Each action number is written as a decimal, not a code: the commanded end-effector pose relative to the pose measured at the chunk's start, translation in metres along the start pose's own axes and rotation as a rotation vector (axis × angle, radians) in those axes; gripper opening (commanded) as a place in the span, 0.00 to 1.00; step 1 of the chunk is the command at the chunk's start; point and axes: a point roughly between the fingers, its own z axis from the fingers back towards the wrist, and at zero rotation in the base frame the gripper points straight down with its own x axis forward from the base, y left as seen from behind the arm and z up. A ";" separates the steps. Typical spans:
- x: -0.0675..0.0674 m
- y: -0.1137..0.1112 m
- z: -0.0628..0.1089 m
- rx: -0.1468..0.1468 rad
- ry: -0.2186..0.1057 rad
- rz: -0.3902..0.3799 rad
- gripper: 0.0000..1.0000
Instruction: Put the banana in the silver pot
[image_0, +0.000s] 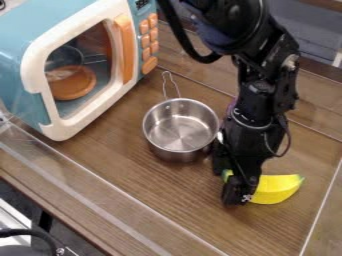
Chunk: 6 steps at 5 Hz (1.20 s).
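We find the black fingers (238, 190) spread wide and pointing straight down at the desk, with one end of the banana between them. They stand low over the left end of the short, curved, bright yellow plastic banana (277, 189), which lies flat on the brown wooden desk (120, 170) near its front right edge. The tip of that end shows between the fingers, but we cannot say whether the pads already hold it firmly. The wide spread makes sense to us as preparation: the fruit is fat, and the fingers needed room to drop on either side before they squeeze.

Above them the black robot arm (257, 95) rises almost vertically, which keeps the approach from the top, though the banana has shifted to the right and turned with the fingers.

Just to the left, near but apart from the banana, sits the small round shiny steel pot (179, 130) with its thin wire loop handle pointing away toward the back. It stands upright and empty, its mouth open to the ceiling, so a short lift and a sideways carry should be enough to drop the fruit inside. We judge the task is at the grasping stage, with the banana not yet lifted.

Farther left stands the teal and cream toy microwave (74, 65), an orange dish visible through its window; it plays no part here.
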 end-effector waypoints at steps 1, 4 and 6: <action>0.009 0.001 0.007 0.016 -0.030 -0.007 1.00; 0.014 0.001 0.009 0.017 -0.040 0.005 1.00; 0.015 0.002 0.012 0.019 -0.047 0.028 0.00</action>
